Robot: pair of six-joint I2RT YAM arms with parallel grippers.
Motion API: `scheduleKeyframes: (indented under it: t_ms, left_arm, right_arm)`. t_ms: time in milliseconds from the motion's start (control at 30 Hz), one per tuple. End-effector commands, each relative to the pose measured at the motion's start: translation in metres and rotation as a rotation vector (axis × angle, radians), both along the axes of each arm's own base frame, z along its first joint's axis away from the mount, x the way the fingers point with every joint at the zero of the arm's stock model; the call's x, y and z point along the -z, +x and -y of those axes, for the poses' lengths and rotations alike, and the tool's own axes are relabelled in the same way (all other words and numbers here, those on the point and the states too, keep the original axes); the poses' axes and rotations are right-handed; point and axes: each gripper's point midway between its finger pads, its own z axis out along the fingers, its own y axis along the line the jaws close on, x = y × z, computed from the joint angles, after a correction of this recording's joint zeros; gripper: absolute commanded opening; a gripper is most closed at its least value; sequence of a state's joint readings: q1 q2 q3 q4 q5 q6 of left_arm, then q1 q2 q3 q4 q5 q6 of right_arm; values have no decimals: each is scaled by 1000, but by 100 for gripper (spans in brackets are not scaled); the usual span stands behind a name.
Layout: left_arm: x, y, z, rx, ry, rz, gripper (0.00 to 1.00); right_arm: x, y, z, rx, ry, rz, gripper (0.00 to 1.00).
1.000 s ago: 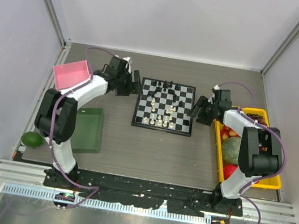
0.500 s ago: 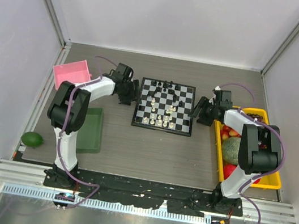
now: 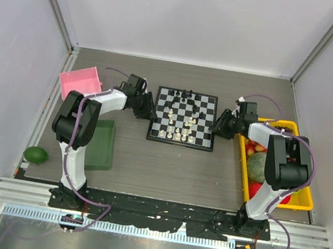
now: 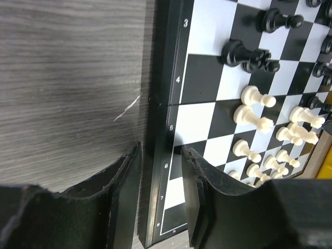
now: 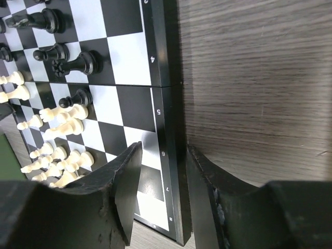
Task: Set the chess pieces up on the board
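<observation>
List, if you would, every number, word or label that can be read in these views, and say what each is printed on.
"3", "4", "5", "6", "7": white digits down the black border of the board, left wrist view.
"4", "5", "6", "7": white digits on the opposite border, right wrist view.
Marks beyond these digits: cut off or too small to read.
Top view: the digits are too small to read.
No words or brand names show anywhere.
</observation>
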State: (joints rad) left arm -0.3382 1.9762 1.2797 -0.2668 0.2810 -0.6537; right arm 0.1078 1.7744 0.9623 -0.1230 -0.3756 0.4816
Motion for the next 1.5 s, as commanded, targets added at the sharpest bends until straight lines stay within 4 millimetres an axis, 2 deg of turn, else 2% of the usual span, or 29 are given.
scheduleKeyframes:
  t_ms: [0, 67, 333, 567, 767, 900, 1067, 1133, 1233, 1267, 1467]
  left_arm:
    - [0, -15, -3, -2, -19, 7, 42]
    - [-2, -18, -5, -12, -25, 21, 39]
    - [6, -36, -6, -6, -52, 20, 32]
    - [9, -59, -6, -16, -91, 32, 32]
    - [7, -79, -5, -21, -146, 69, 32]
    - [13, -101, -9, -18, -119, 63, 32]
    - [18, -127, -5, 20, -91, 64, 32]
    - [24, -138, -6, 28, -63, 55, 32]
    - [35, -153, -7, 29, -41, 34, 33]
    - [38, -158, -8, 27, -44, 26, 33]
    - [49, -183, -12, 45, -42, 6, 33]
  right_arm:
    - [7, -10, -7, -6, 56, -17, 43]
    - [10, -16, -7, -10, 57, -23, 39]
    - [7, -24, -6, -22, 57, -27, 34]
    - [8, -43, -5, -41, 50, -26, 33]
    - [20, -69, -7, -38, 83, -45, 28]
    - [21, -80, -8, -42, 92, -26, 28]
    - [27, -104, -9, -53, 105, -46, 28]
    - [15, -108, -14, -67, 131, -10, 28]
    - [8, -116, -13, -61, 84, 7, 28]
    - [8, -125, -10, -55, 70, -17, 29]
    - [7, -146, -1, -40, 28, -21, 30]
